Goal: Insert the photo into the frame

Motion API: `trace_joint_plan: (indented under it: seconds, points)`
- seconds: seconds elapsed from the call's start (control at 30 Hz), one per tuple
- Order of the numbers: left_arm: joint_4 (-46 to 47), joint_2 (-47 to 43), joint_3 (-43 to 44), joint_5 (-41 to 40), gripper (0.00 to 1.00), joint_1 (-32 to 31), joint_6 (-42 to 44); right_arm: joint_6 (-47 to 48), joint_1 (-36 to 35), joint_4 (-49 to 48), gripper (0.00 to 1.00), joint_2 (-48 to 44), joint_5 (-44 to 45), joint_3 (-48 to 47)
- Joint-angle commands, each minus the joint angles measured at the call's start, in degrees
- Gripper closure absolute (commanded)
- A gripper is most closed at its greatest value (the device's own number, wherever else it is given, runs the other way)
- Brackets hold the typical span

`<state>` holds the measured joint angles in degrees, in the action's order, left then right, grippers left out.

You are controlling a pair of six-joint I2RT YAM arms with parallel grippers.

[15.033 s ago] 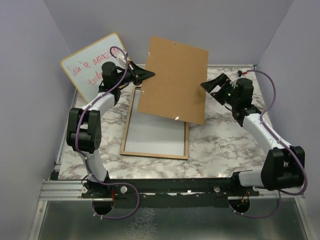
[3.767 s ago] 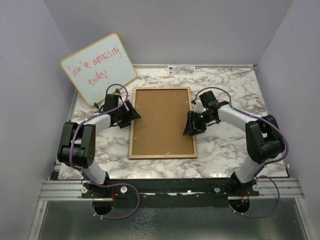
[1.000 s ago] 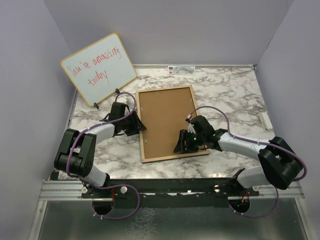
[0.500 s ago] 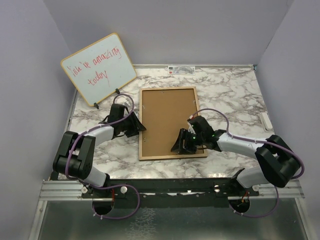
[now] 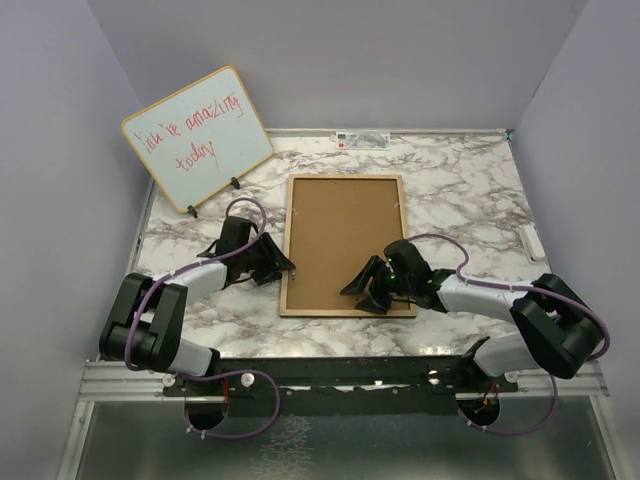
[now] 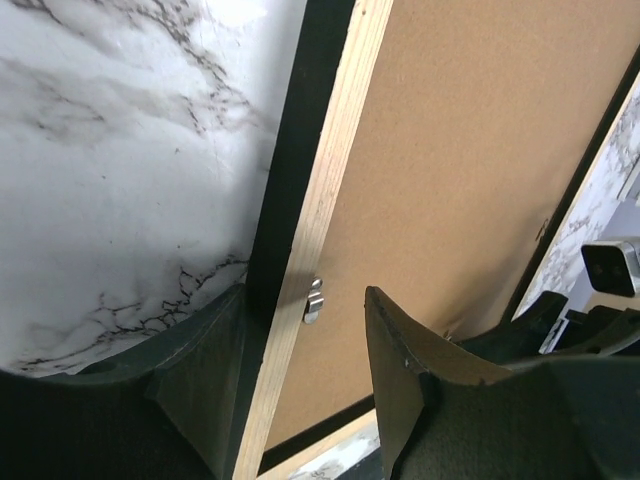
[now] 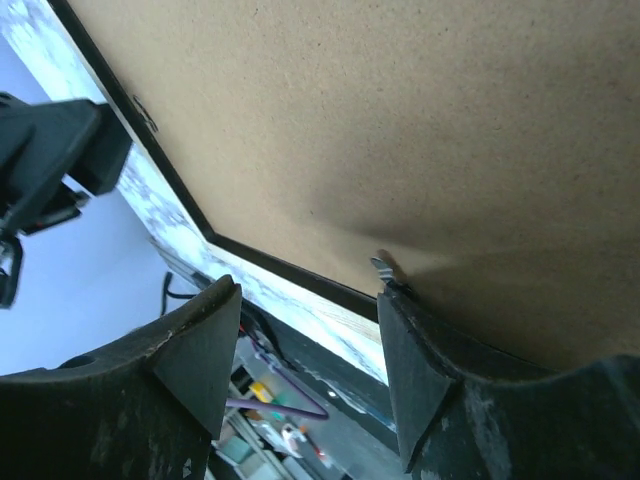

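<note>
Starting out to the left of the frame, the whiteboard with red handwriting stands propped up, off the frame's far left corner and well apart from it.

Now the left gripper, low against the frame's left rail, about two thirds of the way toward the near end. From its wrist camera the left gripper has its jaws apart, one finger outside the rail and the other finger inside it over the backing. Gaps show on both sides, so it clamps nothing. A small metal tab sits on the rail's inner edge, right between the fingertips.

And here is the frame itself, flat on the marble table, light wood face up, long sides running away from the arms. A plain brown board fills its opening, lying level inside the rails. The photo shows in none of the views.

On to the right gripper, reaching in across the frame's right rail and hanging over the near right part of the board. Its wrist camera shows the right gripper with jaws spread and nothing between them but the board's surface. A second metal tab sticks out just beside the finger on the right of that view. Past the fingertips runs the frame's rail, dark on its inner edge, with marble beyond.
</note>
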<state>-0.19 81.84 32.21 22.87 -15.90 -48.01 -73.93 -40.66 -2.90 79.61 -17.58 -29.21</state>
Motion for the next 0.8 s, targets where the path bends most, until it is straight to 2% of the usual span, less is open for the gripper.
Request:
trace_joint_plan:
  seconds: [0.0,0.1,0.27,0.5,0.63,0.77]
  points:
    - [-0.8,-2.0,-1.2,3.3,0.49,-1.1,-2.6,-7.3,-0.5,-5.0,0.38,0.6,2.5,1.7]
    - [-1.2,-2.7,-1.3,2.9,0.49,-1.2,-2.5,-8.0,-0.5,-5.5,0.35,0.0,2.5,2.3]
    - [-4.7,-3.0,0.7,0.8,0.48,-1.1,0.5,-3.9,-0.5,-2.0,0.33,-3.1,3.8,0.8]
    - [-8.2,-3.2,4.4,-1.8,0.42,-1.2,5.7,9.1,-0.5,3.6,0.32,-9.6,10.0,-3.6]
    - [-8.1,-2.5,5.1,-1.8,0.4,-1.1,7.6,16.4,-0.5,11.1,0.33,-7.4,13.4,-8.6]
    - [-7.9,-1.5,5.6,-2.0,0.4,-1.1,9.0,20.4,-0.5,13.9,0.36,-5.0,14.3,-11.4]
